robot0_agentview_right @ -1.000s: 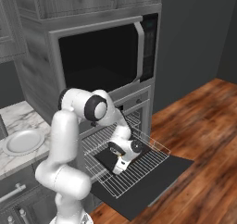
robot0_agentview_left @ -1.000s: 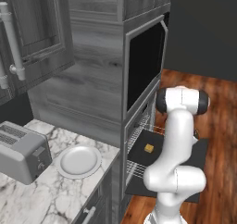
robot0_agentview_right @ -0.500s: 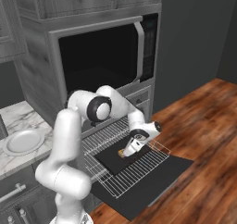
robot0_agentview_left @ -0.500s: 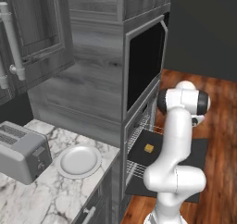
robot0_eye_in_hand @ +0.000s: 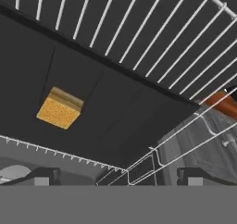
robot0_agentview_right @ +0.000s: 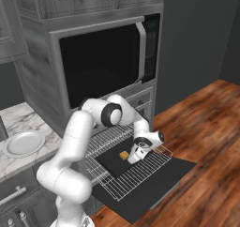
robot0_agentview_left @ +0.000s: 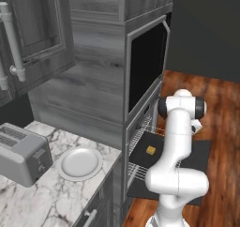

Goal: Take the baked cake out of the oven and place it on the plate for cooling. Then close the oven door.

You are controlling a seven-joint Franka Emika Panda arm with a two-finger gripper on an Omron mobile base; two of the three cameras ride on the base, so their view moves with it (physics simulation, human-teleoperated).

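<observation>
Cake [robot0_agentview_right: 124,155] sitting on tray [robot0_agentview_right: 112,161], just beside gripper [robot0_agentview_right: 134,157]; jaws standing wide apart, gripping nothing.

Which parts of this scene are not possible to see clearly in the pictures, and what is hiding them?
- Oven door, left base view: the arm covers its middle; the handle cannot be found.
- Oven display and knobs, right base view: too small and partly behind the arm.
- Gripper, right base view: fingertips too small to read; hand view shows them wide apart, holding nothing.
- Toaster, left base view: cut by the left edge.
</observation>
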